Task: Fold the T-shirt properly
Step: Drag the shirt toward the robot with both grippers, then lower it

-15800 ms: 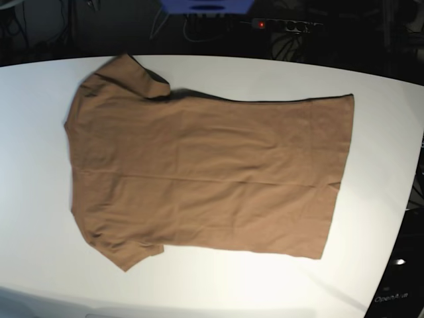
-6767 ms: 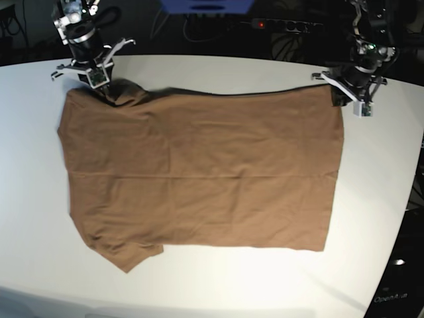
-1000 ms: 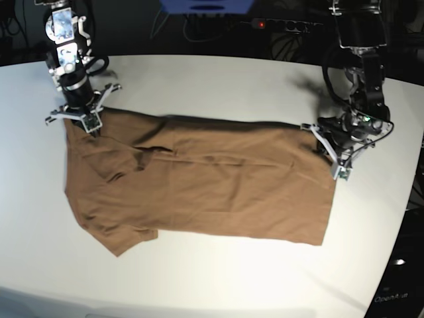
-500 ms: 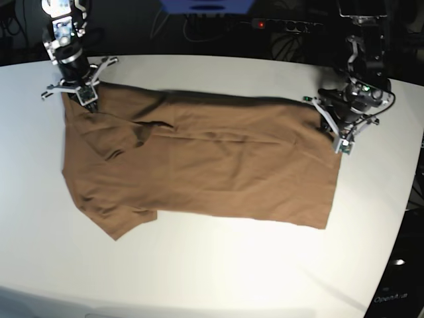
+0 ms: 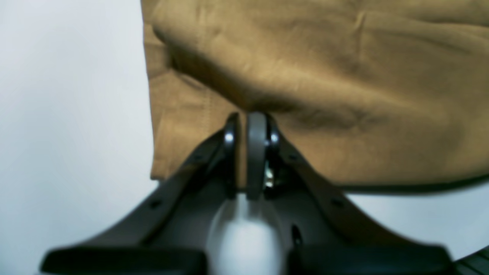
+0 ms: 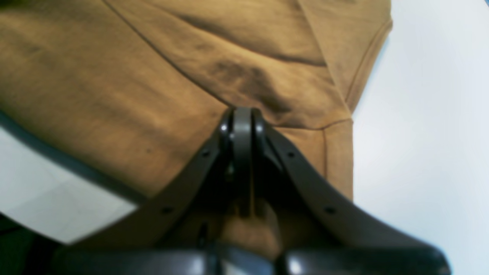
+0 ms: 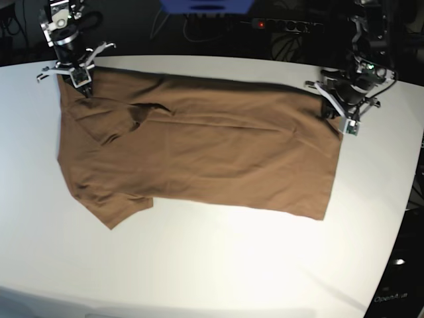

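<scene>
The tan-brown T-shirt lies spread across the white table, sleeves to the left and hem to the right. My left gripper is shut on its far hem corner at the right; in the left wrist view the closed fingertips pinch a raised fold of the shirt. My right gripper is shut on the far sleeve and shoulder at the left; in the right wrist view the closed fingertips pinch the shirt beside a sleeve seam. The far edge is lifted and stretched between both grippers.
The white table has bare surface in front of the shirt and curves away at the right edge. Beyond the far edge are dark cables, a power strip with a red light and a blue object.
Both grippers, still shut on the shirt, have moved toward the far edge of the table, pulling the shirt's far edge back and drawing the cloth flatter and wider.
</scene>
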### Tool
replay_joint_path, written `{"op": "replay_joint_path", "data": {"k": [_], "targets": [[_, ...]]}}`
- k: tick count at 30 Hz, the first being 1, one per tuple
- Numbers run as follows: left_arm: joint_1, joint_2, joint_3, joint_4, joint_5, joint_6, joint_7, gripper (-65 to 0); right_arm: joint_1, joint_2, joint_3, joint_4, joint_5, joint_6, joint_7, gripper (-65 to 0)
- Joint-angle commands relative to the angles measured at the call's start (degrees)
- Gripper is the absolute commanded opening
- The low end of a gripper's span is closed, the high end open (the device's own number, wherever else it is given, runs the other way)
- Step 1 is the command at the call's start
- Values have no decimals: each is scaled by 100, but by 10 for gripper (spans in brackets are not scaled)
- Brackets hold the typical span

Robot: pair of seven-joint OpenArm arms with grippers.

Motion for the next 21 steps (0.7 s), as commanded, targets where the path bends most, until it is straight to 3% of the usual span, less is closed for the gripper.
{"op": "replay_joint_path", "data": {"k": [1,6,21], "targets": [[446,68,65,-285,643,-40,1866,-614,-111,18,-28,-102,-146,223,-622,-644],[640,68,65,-347,643,-40,1514,-614,-103,18,-28,-102,-146,232,-622,-646],[675,33,65,-311,643,-40,1540,-614,170,212,-2,91,-154,232,-622,-646]]}}
